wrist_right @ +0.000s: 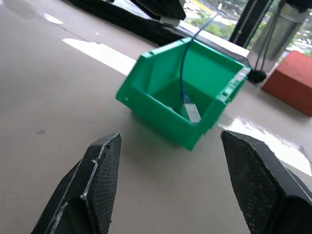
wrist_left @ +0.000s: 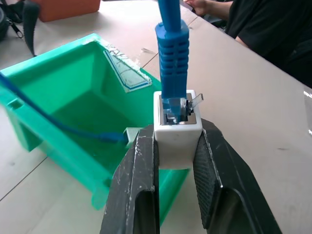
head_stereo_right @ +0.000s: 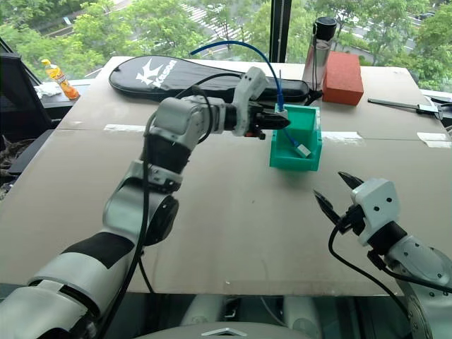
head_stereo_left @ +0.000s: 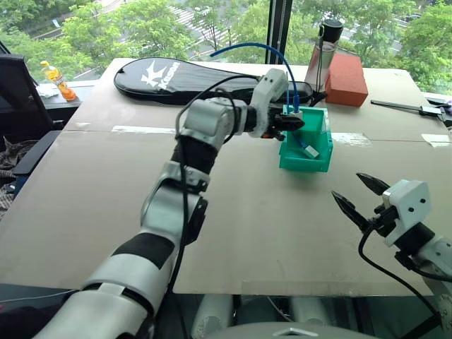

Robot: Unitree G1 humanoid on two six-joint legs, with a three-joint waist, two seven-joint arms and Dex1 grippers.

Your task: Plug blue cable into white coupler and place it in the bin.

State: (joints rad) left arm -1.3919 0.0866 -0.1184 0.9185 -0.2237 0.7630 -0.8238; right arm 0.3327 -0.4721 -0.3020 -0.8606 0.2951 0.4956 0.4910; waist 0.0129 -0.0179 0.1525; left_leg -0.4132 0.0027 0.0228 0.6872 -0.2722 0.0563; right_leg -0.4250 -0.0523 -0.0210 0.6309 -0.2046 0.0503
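From the head cam I've got the left gripper [head_stereo_left: 291,121] up over the bin's [head_stereo_left: 321,157] back edge, pinching the white coupler [head_stereo_left: 291,110], with the blue cable [head_stereo_left: 254,47] arcing up and over from it. My right gripper [head_stereo_left: 361,194] hangs low near the table [head_stereo_left: 92,212] front, fingers spread, nothing in them. Left wrist cam: the coupler's clamped tight between both fingers [wrist_left: 139,180], blue plug seated in its socket, bin just beside. Right wrist cam: wide-apart fingers [wrist_right: 97,180] framing the bin, another blue cable with its own white coupler lying inside it.
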